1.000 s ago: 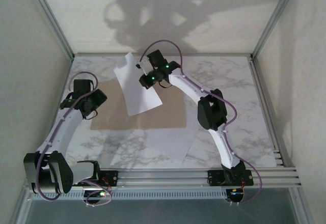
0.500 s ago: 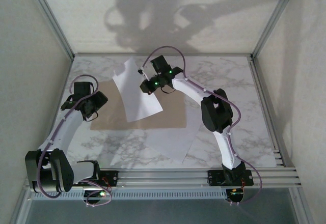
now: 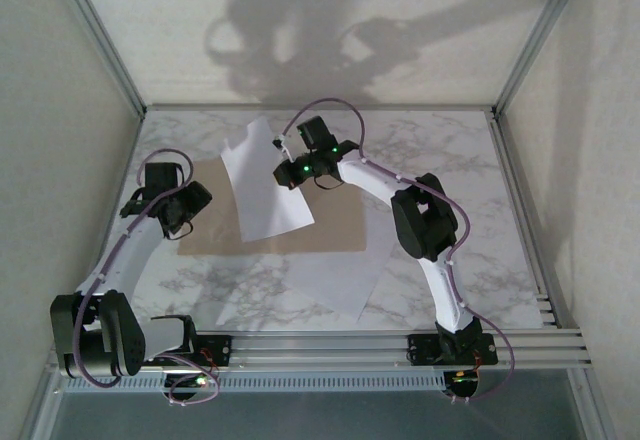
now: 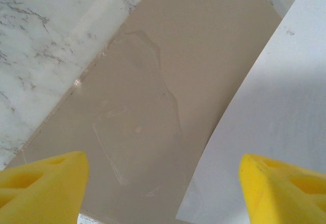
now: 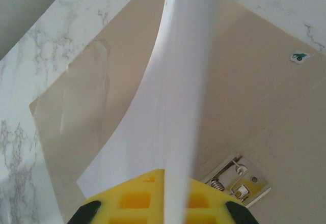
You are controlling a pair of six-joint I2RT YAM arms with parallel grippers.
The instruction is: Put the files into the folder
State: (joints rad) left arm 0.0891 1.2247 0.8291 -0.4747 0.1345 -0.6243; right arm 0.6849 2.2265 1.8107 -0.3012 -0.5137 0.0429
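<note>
The tan folder [image 3: 335,225] lies open and flat on the marble table. My right gripper [image 3: 281,146] is shut on the edge of one white sheet [image 3: 264,188] of the files, which hangs curved above the folder's left half. In the right wrist view this sheet [image 5: 168,107] runs edge-on between my yellow pads [image 5: 140,196], above the folder [image 5: 254,81] and its metal clip [image 5: 237,180]. My left gripper [image 3: 192,203] hovers open over the folder's left edge. Its yellow fingertips [image 4: 41,188] stand far apart above the folder [image 4: 168,56], with the sheet [image 4: 275,122] at the right.
Another white sheet [image 3: 335,280] lies on the table in front of the folder, partly under its near edge. A clear pocket [image 5: 84,96] sits on the folder's left half. Metal frame rails [image 3: 520,210] border the table [image 3: 450,150].
My right gripper has moved a little toward the front with the sheet, which still hangs over the folder's left half. The left arm has hardly moved.
</note>
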